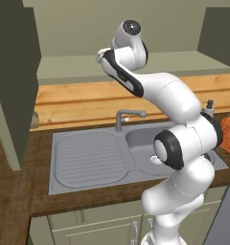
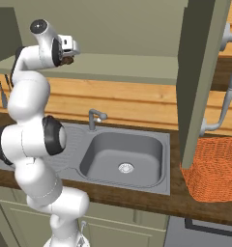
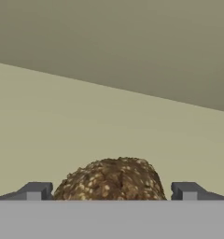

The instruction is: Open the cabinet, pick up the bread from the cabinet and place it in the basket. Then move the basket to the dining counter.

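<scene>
The cabinet stands open, its left door (image 1: 11, 86) and right door (image 2: 200, 82) swung out toward me. The bread (image 3: 111, 179), a small dark brown speckled lump, lies on the cabinet's lower shelf (image 2: 127, 62). My gripper (image 3: 111, 191) is open inside the cabinet, one fingertip on each side of the bread with gaps between. From the right base view, the bread (image 2: 66, 61) shows just beneath the hand (image 2: 69, 50). The orange mesh basket (image 2: 214, 169) sits on the worktop right of the sink, under the right door. The dining counter is out of view.
A grey sink (image 2: 123, 154) with a faucet (image 2: 94, 117) and drainboard (image 1: 88, 160) lies below the arm in the dark wood worktop. A soap dispenser (image 1: 209, 107) stands behind the arm. The right door's long silver handle (image 2: 224, 87) hangs above the basket.
</scene>
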